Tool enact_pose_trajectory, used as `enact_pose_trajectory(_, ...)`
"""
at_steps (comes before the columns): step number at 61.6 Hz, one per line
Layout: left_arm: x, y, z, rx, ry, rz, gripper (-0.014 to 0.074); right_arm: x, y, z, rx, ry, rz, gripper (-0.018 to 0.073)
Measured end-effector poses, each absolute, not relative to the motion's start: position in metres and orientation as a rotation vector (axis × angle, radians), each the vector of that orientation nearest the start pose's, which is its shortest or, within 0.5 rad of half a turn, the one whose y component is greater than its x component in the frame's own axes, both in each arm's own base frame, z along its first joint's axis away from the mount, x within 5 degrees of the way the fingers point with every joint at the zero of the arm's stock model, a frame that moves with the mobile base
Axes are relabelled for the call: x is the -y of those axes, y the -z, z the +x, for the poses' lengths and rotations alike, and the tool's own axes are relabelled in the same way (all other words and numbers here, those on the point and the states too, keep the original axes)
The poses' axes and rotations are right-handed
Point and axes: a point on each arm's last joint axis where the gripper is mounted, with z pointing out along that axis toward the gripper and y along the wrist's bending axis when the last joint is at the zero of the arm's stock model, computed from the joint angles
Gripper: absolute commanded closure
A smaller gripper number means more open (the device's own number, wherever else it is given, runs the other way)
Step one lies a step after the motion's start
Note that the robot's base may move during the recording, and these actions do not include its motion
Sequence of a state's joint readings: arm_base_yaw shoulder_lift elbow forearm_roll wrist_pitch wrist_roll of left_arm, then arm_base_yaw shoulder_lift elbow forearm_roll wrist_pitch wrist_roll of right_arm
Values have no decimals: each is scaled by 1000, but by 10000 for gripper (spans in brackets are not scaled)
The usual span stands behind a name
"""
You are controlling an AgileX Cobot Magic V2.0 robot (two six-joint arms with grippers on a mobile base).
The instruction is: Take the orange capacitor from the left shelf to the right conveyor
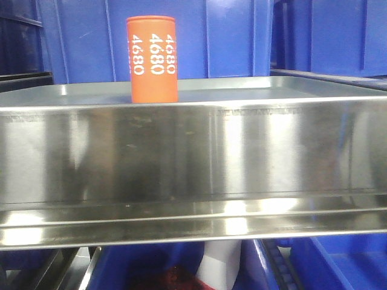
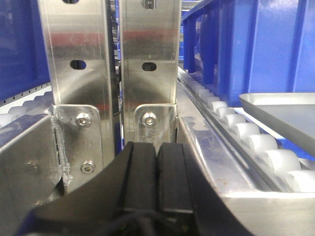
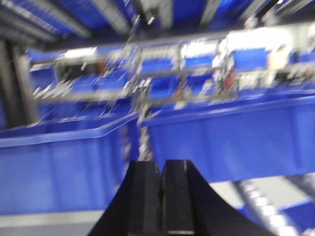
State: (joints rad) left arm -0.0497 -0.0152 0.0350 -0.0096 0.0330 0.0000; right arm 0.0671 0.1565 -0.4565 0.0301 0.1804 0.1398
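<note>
Black, matte and blocky, the left claw [image 2: 157,146] sits clenched, its two flat pads pressed face to face with nothing between them. Just past it rise two brushed steel uprights [image 2: 147,59] with oval slots and bolted angle brackets. A lane of white plastic rollers [image 2: 246,132] runs along their right, beside a blue bin [image 2: 256,44] and the rim of a silver tray [image 2: 280,105]. The right claw [image 3: 161,167] is likewise clenched and empty, before blurred blue bins [image 3: 231,137]. The orange capacitor [image 1: 152,59], a smooth cylinder printed "4680" in white, stands upright on the left shelf [image 1: 193,151], near its front rim, left of centre, above the mirror-like steel face.
</note>
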Motion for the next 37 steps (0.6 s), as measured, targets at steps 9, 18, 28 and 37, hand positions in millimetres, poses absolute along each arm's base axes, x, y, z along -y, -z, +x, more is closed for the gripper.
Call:
enact_pose_trajectory(9, 3, -199, 57, -1536, 47, 31, 722, -12, -369, 64, -1480, -290, -13, 499)
enact_pose_trajectory(18, 3, -199, 57, -1536, 47, 31, 722, -35, -384, 98, -1599, -401, -138, 443)
enact_pose_trajectory(28, 3, -199, 57, -1536, 47, 31, 722, -76, -379, 134, -1725, -513, -299, 92)
enact_pose_trajectory(37, 3, -199, 57, -1536, 47, 31, 722, -115, -365, 161, -1789, -569, -407, -67)
